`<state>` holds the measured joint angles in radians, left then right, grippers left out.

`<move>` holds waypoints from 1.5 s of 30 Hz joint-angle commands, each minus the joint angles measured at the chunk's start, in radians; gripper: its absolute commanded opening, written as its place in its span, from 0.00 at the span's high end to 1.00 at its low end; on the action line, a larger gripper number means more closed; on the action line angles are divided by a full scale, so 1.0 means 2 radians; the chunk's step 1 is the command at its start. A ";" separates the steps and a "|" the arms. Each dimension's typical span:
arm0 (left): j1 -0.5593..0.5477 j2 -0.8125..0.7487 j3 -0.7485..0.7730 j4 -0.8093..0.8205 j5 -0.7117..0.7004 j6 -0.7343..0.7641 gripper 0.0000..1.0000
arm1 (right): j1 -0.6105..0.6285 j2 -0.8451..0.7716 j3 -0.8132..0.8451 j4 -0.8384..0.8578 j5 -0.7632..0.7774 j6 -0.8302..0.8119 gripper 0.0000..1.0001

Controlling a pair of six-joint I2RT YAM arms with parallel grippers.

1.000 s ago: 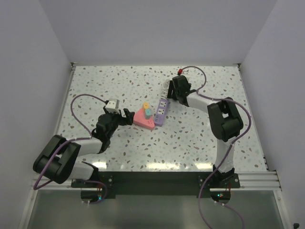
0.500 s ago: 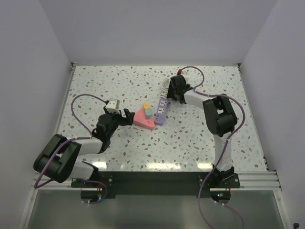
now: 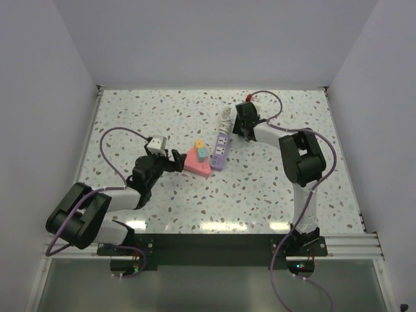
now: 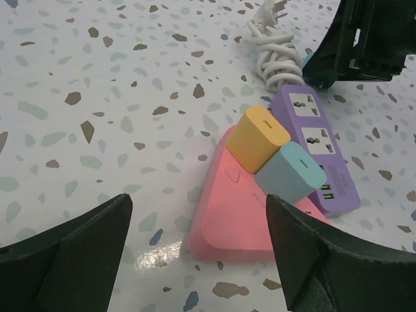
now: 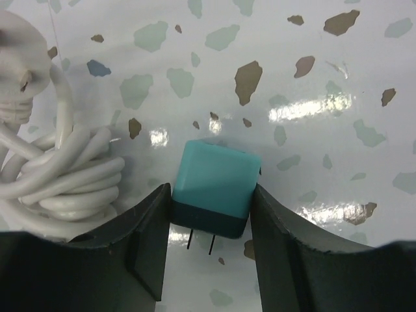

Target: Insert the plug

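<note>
My right gripper (image 5: 209, 214) is shut on a teal plug (image 5: 213, 187), held just above the table with its two prongs pointing toward the camera. It sits at the far end of the purple power strip (image 3: 221, 149), beside the strip's coiled white cord (image 5: 49, 175). In the left wrist view the purple strip (image 4: 316, 146) shows free sockets, and the teal plug (image 4: 311, 62) peeks out under the right gripper. My left gripper (image 4: 195, 244) is open, its fingers either side of the near corner of a pink triangular strip (image 4: 250, 211) that carries a yellow plug (image 4: 262, 135) and a light-blue plug (image 4: 290, 171).
The white cord (image 3: 225, 118) and its loose plug end lie behind the purple strip. A red-tipped cable (image 3: 247, 97) runs by the right arm. The pink strip (image 3: 197, 162) lies against the purple strip's left side.
The right gripper has come down slightly and closed on the teal plug. The left gripper and the pink strip have hardly moved.
</note>
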<state>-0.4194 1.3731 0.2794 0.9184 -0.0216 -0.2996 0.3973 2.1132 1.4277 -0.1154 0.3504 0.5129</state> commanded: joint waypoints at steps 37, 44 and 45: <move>-0.110 0.067 0.049 0.108 -0.063 -0.068 0.19 | 0.183 -0.208 -0.194 0.228 -0.181 0.154 1.00; -0.109 0.066 0.044 0.130 -0.057 -0.076 0.25 | 0.188 -0.214 -0.198 0.246 -0.192 0.162 1.00; -0.110 0.064 0.044 0.135 -0.058 -0.077 0.26 | 0.189 -0.214 -0.198 0.246 -0.196 0.161 1.00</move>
<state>-0.6365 1.5082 0.3573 1.0874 -0.1181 -0.4290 0.7662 1.7287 1.0370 0.3187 -0.0162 0.8127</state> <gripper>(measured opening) 0.748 0.502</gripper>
